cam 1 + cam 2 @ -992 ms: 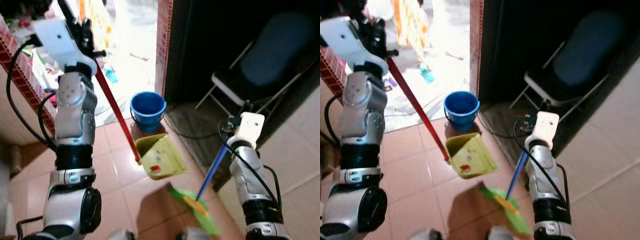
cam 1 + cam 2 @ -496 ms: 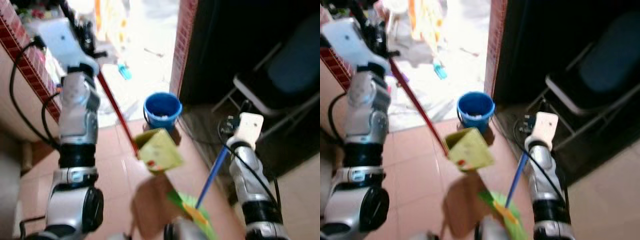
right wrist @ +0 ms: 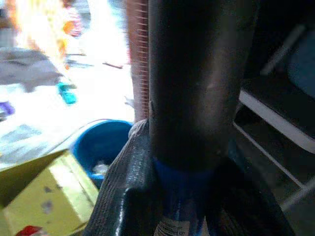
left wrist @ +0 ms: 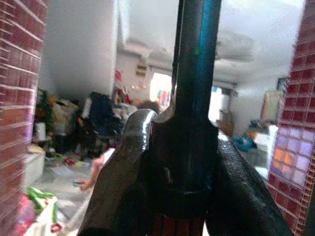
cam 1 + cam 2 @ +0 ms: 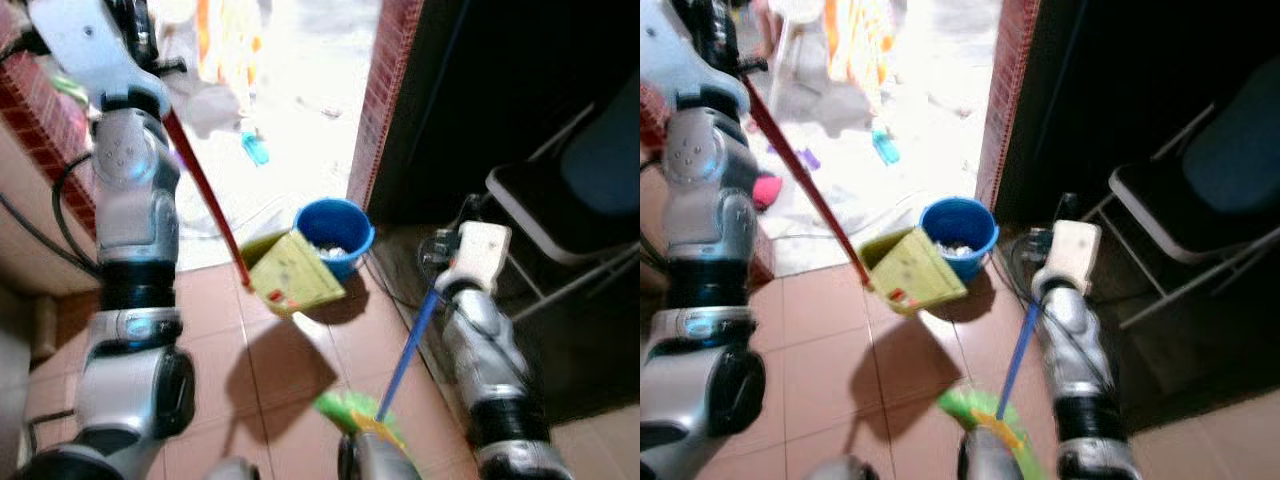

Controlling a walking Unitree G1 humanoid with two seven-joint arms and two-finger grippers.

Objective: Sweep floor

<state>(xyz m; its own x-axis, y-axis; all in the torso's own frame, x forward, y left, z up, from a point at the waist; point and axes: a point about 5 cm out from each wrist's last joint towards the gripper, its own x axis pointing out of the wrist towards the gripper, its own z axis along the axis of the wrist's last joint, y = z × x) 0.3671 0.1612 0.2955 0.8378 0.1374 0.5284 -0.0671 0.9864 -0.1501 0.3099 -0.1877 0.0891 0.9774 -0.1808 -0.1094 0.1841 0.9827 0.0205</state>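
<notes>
Beside the blue bucket [image 5: 334,236], the yellow dustpan [image 5: 293,273] is hanging over the tiled floor [image 5: 290,370]. Left gripper [image 4: 179,162] jaws are clamping its red handle [image 5: 205,205]. Right gripper [image 3: 184,162] jaws are gripping the blue broom [image 5: 405,360] stick between them.

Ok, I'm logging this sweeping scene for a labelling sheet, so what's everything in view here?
dustpan: one, yellow-green, lifted off the tiles on a red handle, next to the bucket
bucket: one, blue, on the floor by the brick door post, pale bits inside
broom: one, green bristles low on the tiles, blue handle
folding chair: one, dark seat with pale frame, in the dark room on the right
brick post: one, red, beside the bright doorway
floor tiles: reddish
left gripper: shut on the red handle, raised high
right gripper: shut on the blue handle
</notes>
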